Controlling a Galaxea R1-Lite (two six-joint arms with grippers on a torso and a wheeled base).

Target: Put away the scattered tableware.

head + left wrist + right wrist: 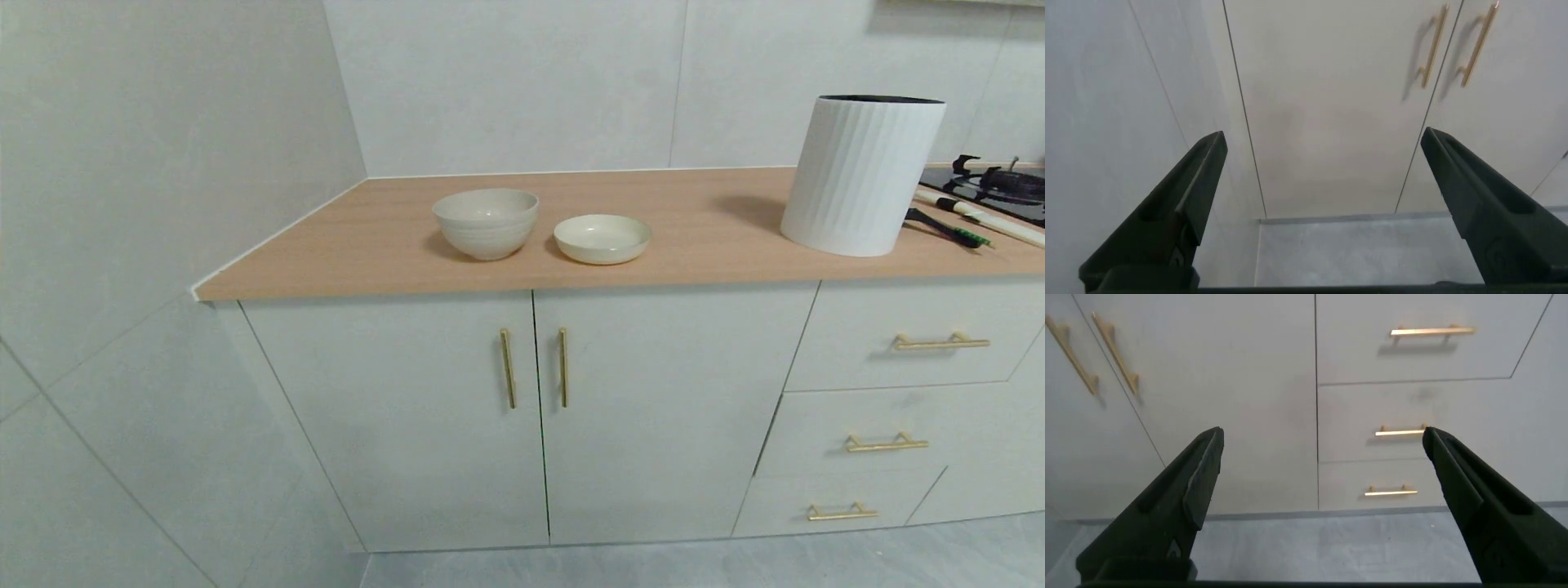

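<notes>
**A:** Tableware: where does it sit?

**B:** On your wooden countertop [718,245], left of the tall white ribbed container [861,175]: the deep bowl [486,222], then the shallow dish [602,238] just beside it, both set back from the front edge, bare wood all around.

**A:** And the claws?

**B:** Your left gripper [1323,137] and right gripper [1323,433] are both spread wide, grasping nothing, low before the cabinet doors [1331,106] and drawers [1470,359], clear of them.
</notes>
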